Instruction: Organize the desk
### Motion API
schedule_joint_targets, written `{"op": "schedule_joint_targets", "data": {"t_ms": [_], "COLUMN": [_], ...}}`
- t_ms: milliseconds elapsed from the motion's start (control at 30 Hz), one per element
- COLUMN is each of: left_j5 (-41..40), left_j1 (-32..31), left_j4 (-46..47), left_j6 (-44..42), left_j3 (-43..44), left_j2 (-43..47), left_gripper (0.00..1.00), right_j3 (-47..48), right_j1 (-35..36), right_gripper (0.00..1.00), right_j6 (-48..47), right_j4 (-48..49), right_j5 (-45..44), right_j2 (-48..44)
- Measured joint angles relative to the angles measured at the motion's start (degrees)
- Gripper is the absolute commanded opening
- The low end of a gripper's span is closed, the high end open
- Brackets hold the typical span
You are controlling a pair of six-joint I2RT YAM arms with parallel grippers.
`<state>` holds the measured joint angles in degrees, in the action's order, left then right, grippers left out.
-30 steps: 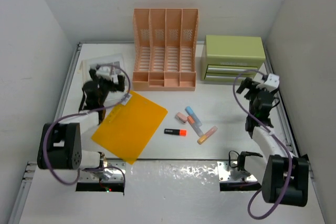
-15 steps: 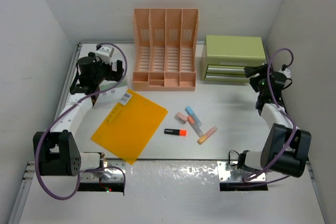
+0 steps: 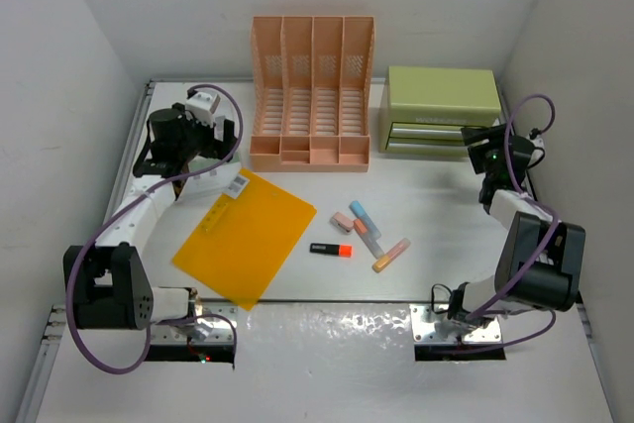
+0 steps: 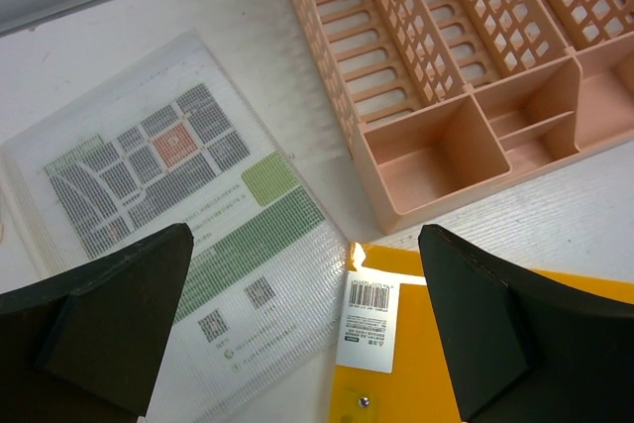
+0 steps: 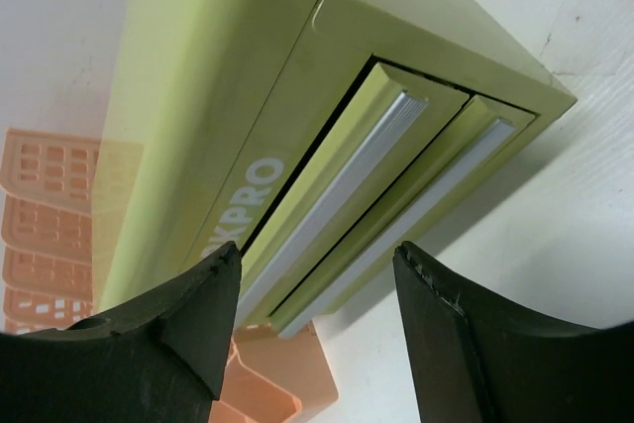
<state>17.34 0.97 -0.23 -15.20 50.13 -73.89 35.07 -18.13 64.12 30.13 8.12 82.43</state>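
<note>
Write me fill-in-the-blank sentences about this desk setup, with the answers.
The folder lying flat on the desk is ____ in colour.
The peach file rack has ____ upright slots.
Facing the green drawer box, the right gripper is ____.
Missing words: orange; four; open.

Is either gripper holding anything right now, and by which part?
Nothing is held. The left gripper and the right gripper are both open, nothing between their fingers.

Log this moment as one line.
left gripper open above mesh pouch | right gripper open facing green drawer box | nothing held
</note>
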Motion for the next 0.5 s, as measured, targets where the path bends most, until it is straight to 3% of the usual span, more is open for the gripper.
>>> {"op": "schedule_joint_targets", "data": {"t_ms": [500], "left_j5": [0.35], "left_j1": [0.0], "left_j4": [0.02], "left_j6": [-0.92], "left_j3": [0.0], "left_j2": [0.0], "left_gripper": [0.98], "right_j3": [1.81], "right_j1": [0.0], "right_gripper": [0.51], "right_j6": [2.14], "right_j4": [6.93], "right_j5": [-3.93], "right_j2": [6.97]}}
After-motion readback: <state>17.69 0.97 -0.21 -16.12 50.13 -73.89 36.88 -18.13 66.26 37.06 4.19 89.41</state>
